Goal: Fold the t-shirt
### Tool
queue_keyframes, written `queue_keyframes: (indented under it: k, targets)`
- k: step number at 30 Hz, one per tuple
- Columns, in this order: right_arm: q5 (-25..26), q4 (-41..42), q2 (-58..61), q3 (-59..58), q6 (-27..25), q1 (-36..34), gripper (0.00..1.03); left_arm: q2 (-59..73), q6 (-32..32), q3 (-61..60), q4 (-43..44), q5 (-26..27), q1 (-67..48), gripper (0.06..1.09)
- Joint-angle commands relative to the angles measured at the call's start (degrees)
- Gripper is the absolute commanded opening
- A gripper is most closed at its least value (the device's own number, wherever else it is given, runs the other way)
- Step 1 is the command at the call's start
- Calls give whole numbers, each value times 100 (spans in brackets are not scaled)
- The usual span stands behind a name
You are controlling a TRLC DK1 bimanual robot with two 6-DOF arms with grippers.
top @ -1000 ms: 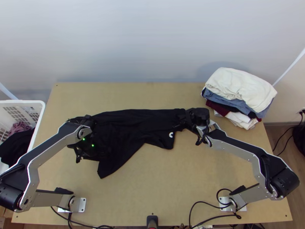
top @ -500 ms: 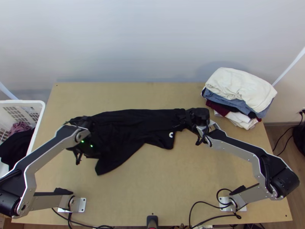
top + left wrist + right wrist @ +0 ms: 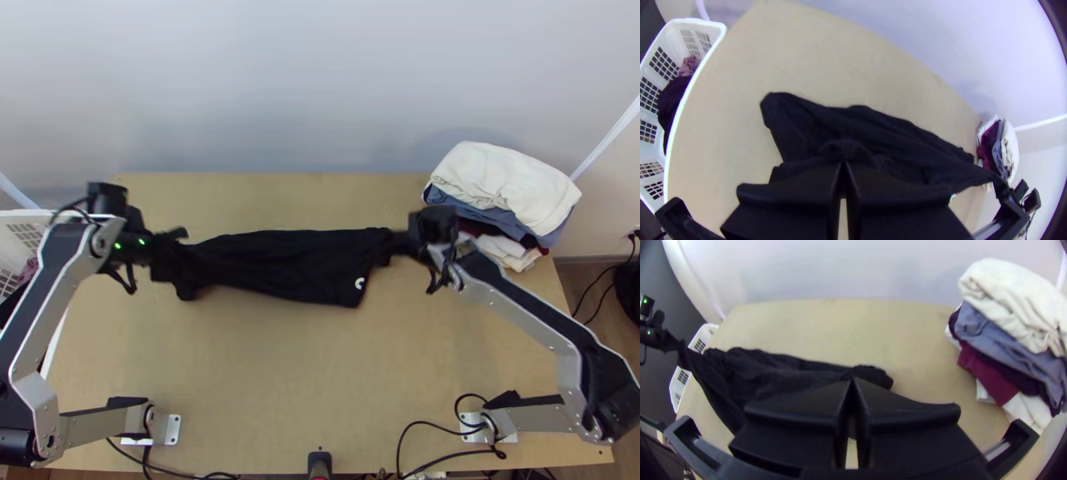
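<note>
Black t-shirt is stretched sideways between the two grippers in the top view, narrow and bunched at its left end, with a small white mark near its lower right corner. At that left end is my left gripper, raised and shut on the cloth; in the left wrist view the left gripper has its tips together over the dark folds of the t-shirt. My right gripper is shut on the right end; in the right wrist view the right gripper has closed tips against the t-shirt.
A stack of folded clothes stands at the table's back right corner, just beyond the right gripper. The white basket with clothes is at the left edge. Bare tabletop lies in front of the t-shirt.
My left gripper has moved up and outward to the left, pulling the t-shirt's left part along; its hanging front corner has drawn back. The right gripper has shifted slightly right.
</note>
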Motion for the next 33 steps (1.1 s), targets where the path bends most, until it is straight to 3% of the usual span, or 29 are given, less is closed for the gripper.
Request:
queue_keyframes:
  k: [1, 8, 19, 28, 33]
  targets:
    - [201, -664, -192, 987, 336, -212, 3, 45, -284, 550, 83, -197, 193, 10]
    - [535, -1499, -288, 2138, 398, -537, 3, 150, -697, 1482, 197, -232, 632, 10]
    - [1036, -1613, -526, 2947, 275, -1029, 3, 291, -908, 2712, 189, -241, 1142, 10]
    - [1036, -1930, -807, 2586, 292, -950, 3, -78, -785, 2194, -673, 146, 826, 10]
    - [1045, -1833, -807, 2455, 292, -1038, 3, -404, -961, 2352, -857, 612, 623, 10]
